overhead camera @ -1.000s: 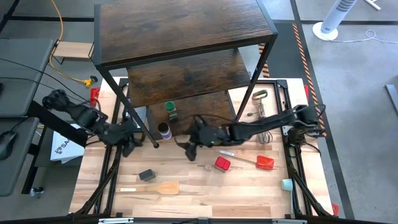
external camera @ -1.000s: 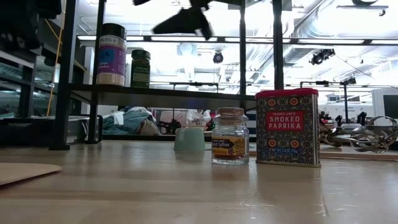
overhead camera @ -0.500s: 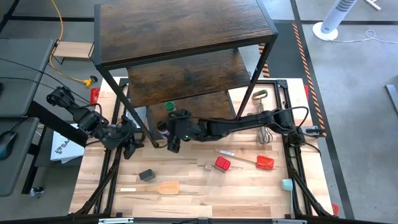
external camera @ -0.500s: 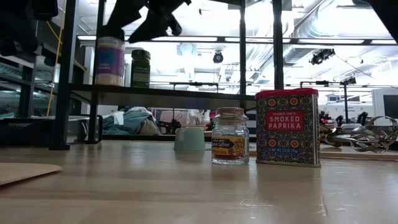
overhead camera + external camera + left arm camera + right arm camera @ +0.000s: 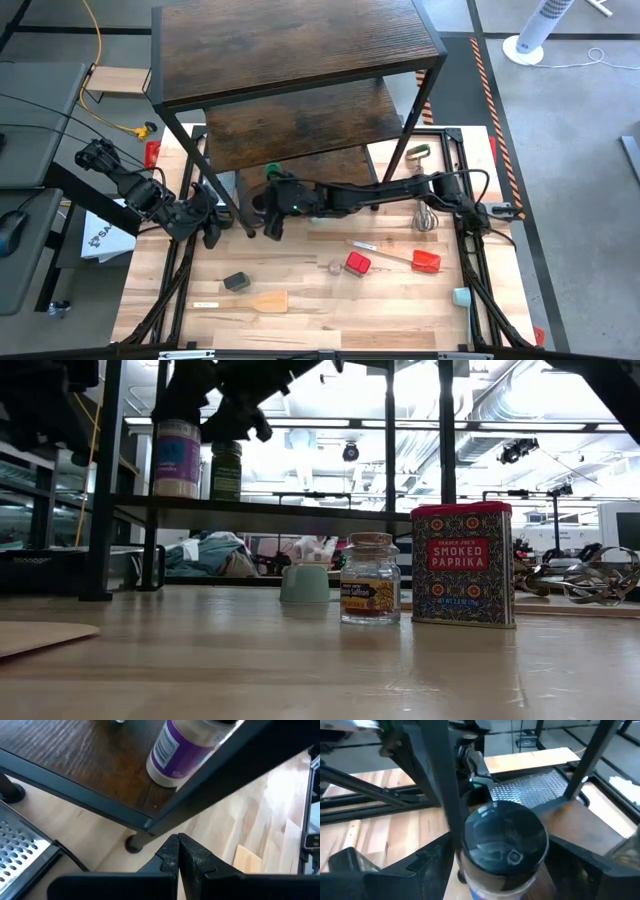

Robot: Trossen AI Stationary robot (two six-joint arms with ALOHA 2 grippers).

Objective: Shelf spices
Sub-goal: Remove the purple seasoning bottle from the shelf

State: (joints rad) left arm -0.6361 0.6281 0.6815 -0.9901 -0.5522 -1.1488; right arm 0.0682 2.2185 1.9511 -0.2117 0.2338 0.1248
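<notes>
The dark-lidded, purple-and-white-labelled spice jar (image 5: pixel 263 212) stands upright on the dark wood shelf's (image 5: pixel 300 50) lowest board, near its front left leg; it also shows as the jar (image 5: pixel 178 457) and the jar (image 5: pixel 180 750). The green-lidded jar (image 5: pixel 272 172) stands behind it on the same board. My right gripper (image 5: pixel 502 870) is open, with one finger on each side of the jar's lid (image 5: pixel 504 840). My left gripper (image 5: pixel 178 854) is shut, well above the table beside that shelf leg. The red paprika tin (image 5: pixel 462 565), the tiny pale jar (image 5: pixel 370 578) and the dark jar (image 5: pixel 236 282) stand on the table. My right gripper comes at the purple-labelled jar from above and from the table's right, and its fingers (image 5: pixel 432 865) flank the dark lid (image 5: pixel 485 820). Whether they touch the lid I cannot tell. The jar stands upright on the shelf board.
The shelf's black frame leg (image 5: pixel 215 190) stands between the two grippers. A metal grater (image 5: pixel 22 852) lies beside the left gripper. A wooden spatula (image 5: pixel 255 300), a red spatula (image 5: pixel 425 261), a wire whisk (image 5: pixel 428 215) and a mint cup (image 5: pixel 460 296) lie on the table.
My right gripper has swept toward the table's left, from above the open table in front of the shelf to over the purple-labelled jar at the shelf's front left corner, and now straddles its lid. The jars have stayed in place.
</notes>
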